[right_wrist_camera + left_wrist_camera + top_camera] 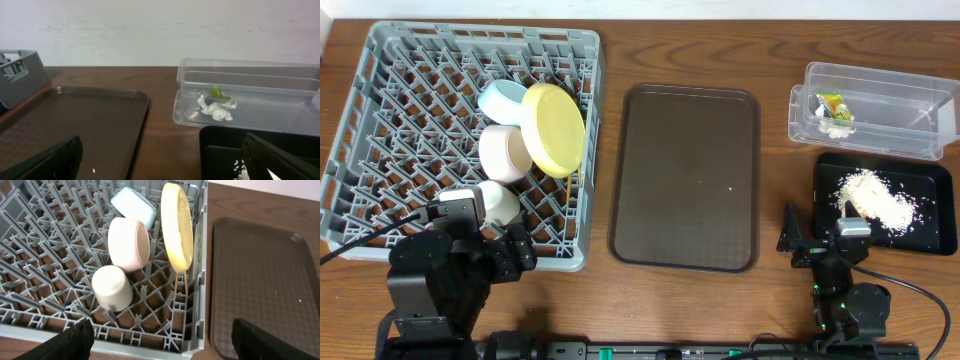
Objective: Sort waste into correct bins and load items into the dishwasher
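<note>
Overhead: plate (556, 128) stands on edge between rack (470, 38) pegs, likely for draining; crumbs (875, 198) on black tray (930, 238).
Left wrist: left gripper (162, 330) spread wide, empty, above rack edge.
Right wrist: right gripper (161, 145) spread wide, empty; wrapper (218, 93) in tub (280, 80).

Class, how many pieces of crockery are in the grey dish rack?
4: the light blue bowl at the back, the yellow plate on edge beside it, the white bowl in the middle, the white cup nearest the front. Something small could hide behind the plate.

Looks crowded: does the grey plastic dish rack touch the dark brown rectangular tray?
Apart. Overhead shows bare wood between grey dish rack and brown tray.
</note>
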